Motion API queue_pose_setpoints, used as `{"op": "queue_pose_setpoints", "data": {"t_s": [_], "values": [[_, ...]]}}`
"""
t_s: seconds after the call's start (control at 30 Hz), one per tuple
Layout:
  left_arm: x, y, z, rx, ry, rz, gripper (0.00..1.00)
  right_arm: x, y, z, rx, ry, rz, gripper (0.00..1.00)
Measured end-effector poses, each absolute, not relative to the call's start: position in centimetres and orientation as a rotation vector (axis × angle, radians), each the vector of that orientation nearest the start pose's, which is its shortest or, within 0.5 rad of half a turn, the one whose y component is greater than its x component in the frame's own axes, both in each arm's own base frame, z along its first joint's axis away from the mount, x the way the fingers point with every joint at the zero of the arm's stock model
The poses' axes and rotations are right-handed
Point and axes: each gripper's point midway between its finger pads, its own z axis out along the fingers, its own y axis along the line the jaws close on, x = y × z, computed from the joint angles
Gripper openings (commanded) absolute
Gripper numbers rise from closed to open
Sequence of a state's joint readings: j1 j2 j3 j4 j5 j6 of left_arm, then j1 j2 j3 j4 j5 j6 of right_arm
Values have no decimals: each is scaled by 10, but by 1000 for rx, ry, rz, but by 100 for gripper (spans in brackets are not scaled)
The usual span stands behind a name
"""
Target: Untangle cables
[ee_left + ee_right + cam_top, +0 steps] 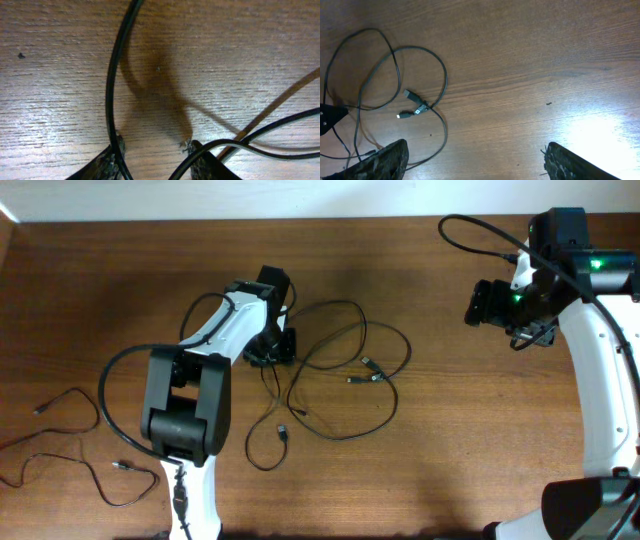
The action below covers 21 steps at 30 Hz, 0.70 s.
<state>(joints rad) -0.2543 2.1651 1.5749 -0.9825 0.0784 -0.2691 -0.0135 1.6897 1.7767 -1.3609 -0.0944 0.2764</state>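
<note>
A loose tangle of thin black cables lies at the table's middle, with small plugs near its centre. My left gripper is down on the tangle's left edge. In the left wrist view it is open close over the wood; one cable runs across its left fingertip and another crosses its right fingertip. My right gripper hangs at the upper right, away from the tangle. In the right wrist view it is wide open and empty, with the loops and plugs to its left.
A separate thin black cable lies in a loose curve at the lower left. One plug end trails below the tangle. The table is brown wood; its far edge meets a white wall.
</note>
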Motion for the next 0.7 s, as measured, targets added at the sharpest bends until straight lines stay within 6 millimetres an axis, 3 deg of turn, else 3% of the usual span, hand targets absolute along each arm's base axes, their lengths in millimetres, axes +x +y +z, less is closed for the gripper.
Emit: {"op": "queue_pose_setpoints", "data": {"t_s": [0.03,0.27,0.33,0.37,0.47,0.53,0.57,0.6,0.7], "values": [[389,-114,-1,-27,3146,-117,0,362,11,222,392,2827,190,88],[388,-110,4,-35,3140,-96,0,362,11,222,392,2827,189,88],[393,-111,31,-32,3115,-101,0,362,11,222,392,2828,190,88],[400,-112,55,-30,3065,-118,0,362,11,222,392,2827,190,88],[432,-120,205,-12,2677,-241,0,362,11,222,392,2826,190,88],[424,-116,299,-8,2425,-291,0,362,11,222,392,2826,190,88],[417,-110,331,-17,2333,-284,0,362,11,222,391,2826,190,88],[413,-103,352,-36,2267,-259,0,362,11,222,391,2826,190,88],[419,-75,372,-149,2169,-110,0,363,11,222,392,2824,190,88]]}}
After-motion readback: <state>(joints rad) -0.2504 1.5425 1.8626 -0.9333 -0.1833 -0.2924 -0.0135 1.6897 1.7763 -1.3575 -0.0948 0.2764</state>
